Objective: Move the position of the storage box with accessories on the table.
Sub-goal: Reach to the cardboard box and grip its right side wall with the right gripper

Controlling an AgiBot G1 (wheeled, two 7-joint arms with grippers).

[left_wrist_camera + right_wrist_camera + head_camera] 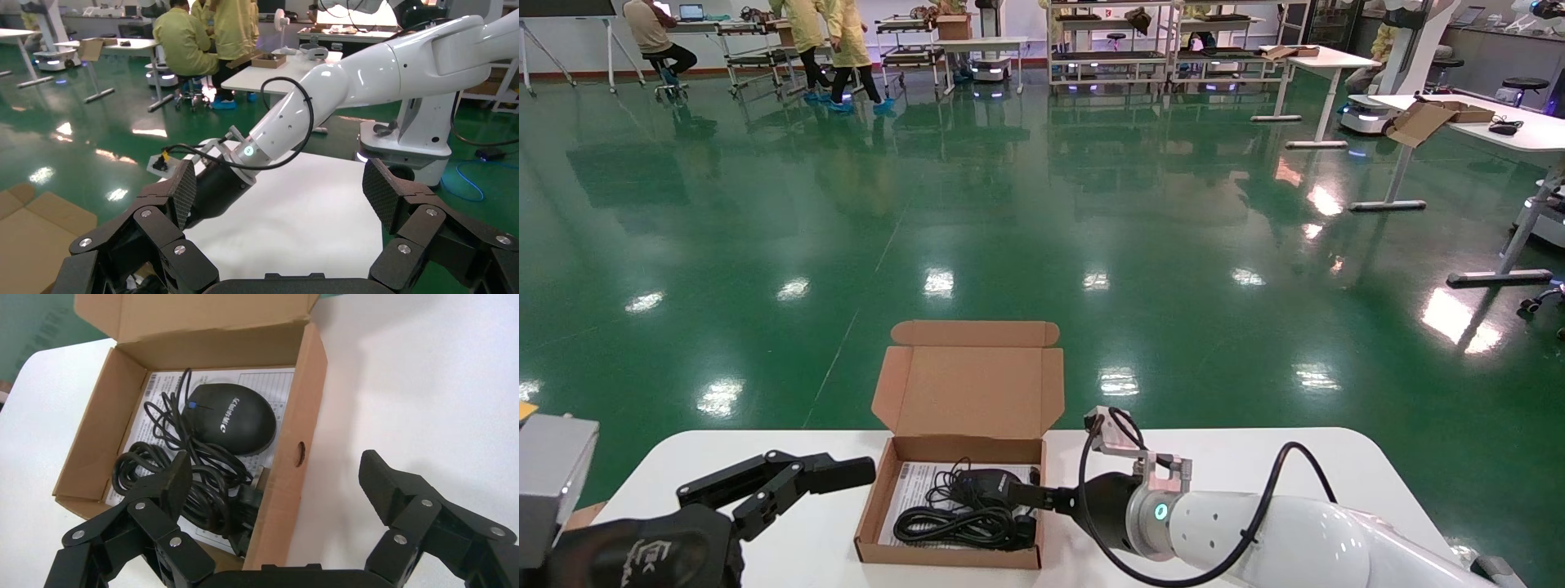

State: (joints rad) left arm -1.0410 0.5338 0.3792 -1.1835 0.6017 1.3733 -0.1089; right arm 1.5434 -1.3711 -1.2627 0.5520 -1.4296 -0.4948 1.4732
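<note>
The right gripper (272, 484) has its fingers (165, 484) spread apart, straddling the near right wall of the storage box (309, 386), one finger inside above the coiled cable (183, 478). Beyond them lie the black mouse (235, 418) and the printed sheet (278, 386). The left gripper (789, 478), fingers apart, hovers over the desk (1254, 457) left of the box.

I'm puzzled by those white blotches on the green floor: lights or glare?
Head view: ceiling lights mirrored as glare on the glossy floor. Right wrist view: the storage box wall throws a soft shadow on the table; the mouse is sharp.
</note>
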